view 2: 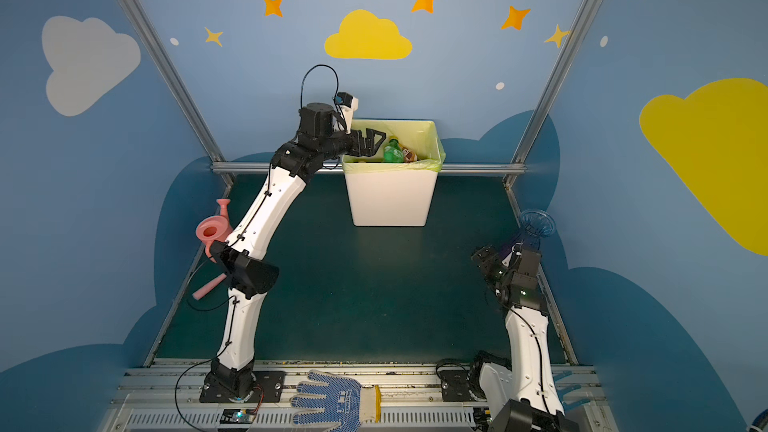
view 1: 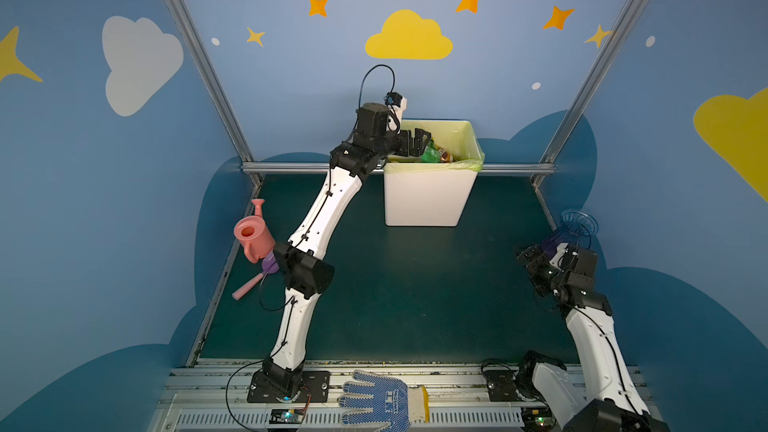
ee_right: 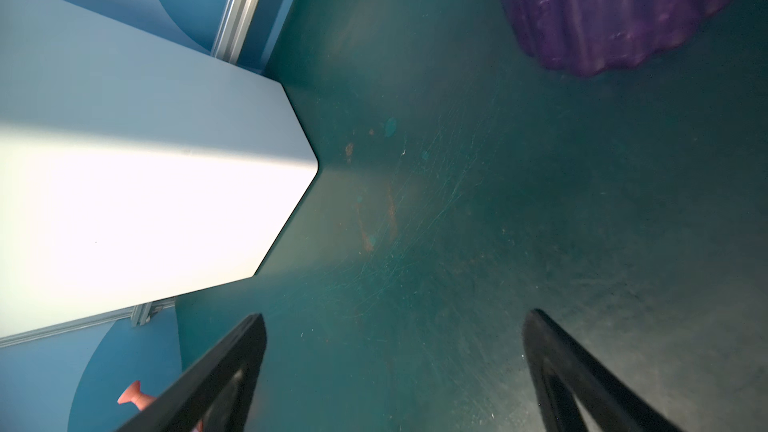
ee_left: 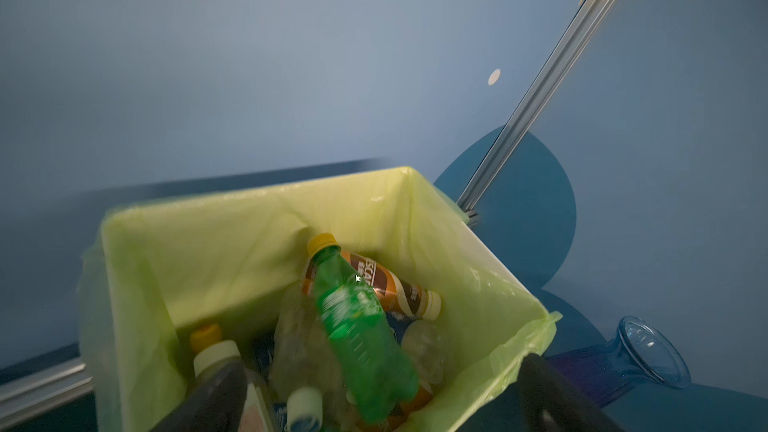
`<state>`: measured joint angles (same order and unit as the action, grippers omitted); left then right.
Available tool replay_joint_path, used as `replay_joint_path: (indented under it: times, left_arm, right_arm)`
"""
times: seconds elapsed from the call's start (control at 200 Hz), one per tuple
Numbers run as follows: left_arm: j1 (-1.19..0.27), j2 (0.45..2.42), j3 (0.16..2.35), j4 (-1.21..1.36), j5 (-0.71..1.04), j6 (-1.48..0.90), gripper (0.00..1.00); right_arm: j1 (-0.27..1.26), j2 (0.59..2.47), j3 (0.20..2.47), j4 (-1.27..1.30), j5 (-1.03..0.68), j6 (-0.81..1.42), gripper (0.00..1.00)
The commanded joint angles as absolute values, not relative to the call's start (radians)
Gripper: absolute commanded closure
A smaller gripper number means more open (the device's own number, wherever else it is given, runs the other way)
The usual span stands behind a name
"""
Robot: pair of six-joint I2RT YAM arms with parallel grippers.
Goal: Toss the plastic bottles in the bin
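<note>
- Green bottle [ee_left: 361,334] lies inside the bin [view 1: 424,201], just below and ahead of the left gripper [view 2: 376,141], with its cap pointing away from the hand. It is smeared in the left wrist view, so I judge it is falling or settling, not gripped.
- It lies across a brown bottle [ee_left: 386,284] and several clear ones, a pile that covers the bin's floor beneath the hand.
- The left gripper stands wide, with nothing between its fingers [ee_left: 216,388]. It sits over the bin's rim on the arm's side, so anything leaving it lands inside the liner [ee_left: 232,243] and not on the mat.
- Edges: the rim is right under the wrist, and the rail [view 1: 519,168] and back wall lie close beyond the bin. I judge the free way out is up and back toward the arm's own base.
- The right gripper [ee_right: 397,317] is also wide and empty, low over bare mat [ee_right: 457,201]. The bin's wall is off to one side of its fingertips and the vase [ee_right: 623,14] is ahead on the other side.
- Both top views show no bottle on the mat, so the task looks close to done.
- The can [view 1: 253,236] stands beside the left arm's elbow, well behind the hand. The glove [view 1: 378,403] lies by the arm bases. Neither belongs in the bin.
</note>
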<state>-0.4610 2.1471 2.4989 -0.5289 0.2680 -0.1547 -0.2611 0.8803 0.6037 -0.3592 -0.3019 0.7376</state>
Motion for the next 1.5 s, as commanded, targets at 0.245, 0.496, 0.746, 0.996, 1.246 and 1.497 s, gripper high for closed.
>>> replay_joint_path:
  times: [0.245,0.496,0.746,0.996,1.246,1.497]
  left_arm:
    - [-0.478,1.709,2.096,-0.192,0.232,-0.091,0.0]
    - [-0.473,1.504,1.637,-0.061,0.11,-0.052,0.0]
    - [-0.448,1.319,1.202,-0.058,-0.154,-0.09,0.0]
    - [-0.38,1.139,0.767,-0.024,-0.376,-0.231,0.0]
    - [-0.326,1.107,0.572,-0.004,-0.631,-0.366,0.0]
    - [-0.293,1.095,0.514,0.086,-0.685,-0.397,0.0]
  right_arm:
    - [-0.278,0.886,0.546,-0.334,-0.348,0.747,0.05]
    - [-0.277,0.88,0.536,-0.321,-0.344,0.721,0.05]
    - [-0.278,0.878,0.511,-0.269,-0.312,0.662,0.05]
    - [-0.276,0.909,0.501,-0.16,-0.26,0.523,0.04]
    - [-0.201,0.914,0.378,0.212,-0.082,0.227,0.02]
    - [-0.034,1.116,0.334,0.534,-0.012,0.024,0.02]
